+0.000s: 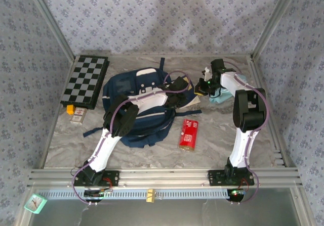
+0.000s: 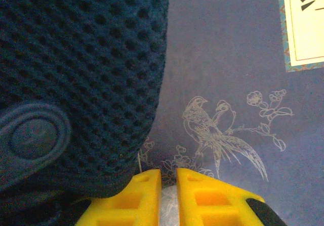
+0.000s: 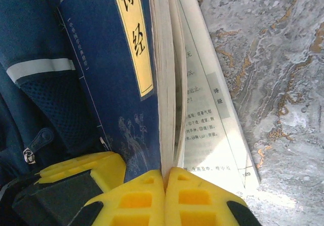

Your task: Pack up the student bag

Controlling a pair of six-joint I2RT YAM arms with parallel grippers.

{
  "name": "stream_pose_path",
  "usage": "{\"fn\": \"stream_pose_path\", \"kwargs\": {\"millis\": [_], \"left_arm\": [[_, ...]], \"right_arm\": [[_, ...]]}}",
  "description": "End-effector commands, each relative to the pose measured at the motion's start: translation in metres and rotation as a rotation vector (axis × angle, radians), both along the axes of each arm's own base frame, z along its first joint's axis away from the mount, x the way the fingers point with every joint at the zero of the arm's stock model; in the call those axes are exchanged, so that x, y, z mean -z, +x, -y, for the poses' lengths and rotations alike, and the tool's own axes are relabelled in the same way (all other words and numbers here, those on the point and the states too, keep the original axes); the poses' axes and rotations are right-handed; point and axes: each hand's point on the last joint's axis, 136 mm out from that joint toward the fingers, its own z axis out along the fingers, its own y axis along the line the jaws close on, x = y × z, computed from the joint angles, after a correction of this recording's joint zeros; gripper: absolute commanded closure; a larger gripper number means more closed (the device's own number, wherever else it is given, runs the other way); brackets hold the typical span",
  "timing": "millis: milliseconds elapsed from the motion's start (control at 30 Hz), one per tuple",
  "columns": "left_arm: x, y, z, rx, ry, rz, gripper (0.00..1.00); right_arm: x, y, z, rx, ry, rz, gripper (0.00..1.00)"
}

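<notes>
The navy blue fabric backpack (image 1: 119, 87) lies centre-left in the overhead frame on the grey marbled desk (image 1: 223, 140). At its right edge, the right tool (image 3: 164, 198) pinches the pages of a blue-covered book (image 3: 109, 74); the left tool (image 2: 168, 198) is narrow above its cover.

left arm (image 1: 104, 145): white links, black joints | right arm (image 1: 240, 145): same white-and-black build | purple cable (image 1: 266, 109): loops along each arm | bases (image 1: 93, 178): black, small lights | left claw (image 2: 168, 185), right claw (image 3: 165, 180): yellow fingers with recessed pockets, black backing
</notes>
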Motion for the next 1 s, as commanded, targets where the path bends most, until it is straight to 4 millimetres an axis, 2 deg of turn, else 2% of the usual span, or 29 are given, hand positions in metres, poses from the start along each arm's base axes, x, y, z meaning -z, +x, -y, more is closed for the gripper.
{"fn": "stream_pose_path", "kwargs": {"millis": [0,67,267,367,533,733,900,967], "left_arm": [[0.006,-0.003,-0.010,-0.011,0.025,-0.057,0.82],[-0.020,0.002,-0.009,-0.008,-0.006,-0.020,0.77],[-0.099,0.000,-0.020,-0.009,-0.148,0.065,0.58],[-0.134,-0.005,-0.041,-0.036,-0.227,0.116,0.51],[-0.187,-0.019,-0.079,-0.063,-0.426,0.190,0.37],[-0.222,-0.030,-0.109,-0.027,-0.631,0.226,0.13],[-0.233,-0.033,-0.123,-0.036,-0.723,0.250,0.01],[-0.232,-0.030,-0.128,-0.058,-0.751,0.261,0.00]], "right_arm": [[-0.028,-0.001,-0.004,0.014,0.058,0.041,1.00],[-0.043,-0.001,-0.003,0.028,0.082,0.061,1.00],[-0.112,0.013,-0.004,0.055,0.172,0.198,1.00],[-0.152,0.012,-0.010,0.048,0.231,0.263,1.00],[-0.198,0.000,-0.015,0.047,0.298,0.328,1.00],[-0.253,-0.024,-0.043,-0.022,0.427,0.425,1.00],[-0.271,-0.043,-0.077,-0.098,0.495,0.464,1.00],[-0.273,-0.048,-0.092,-0.119,0.531,0.455,1.00]]}}
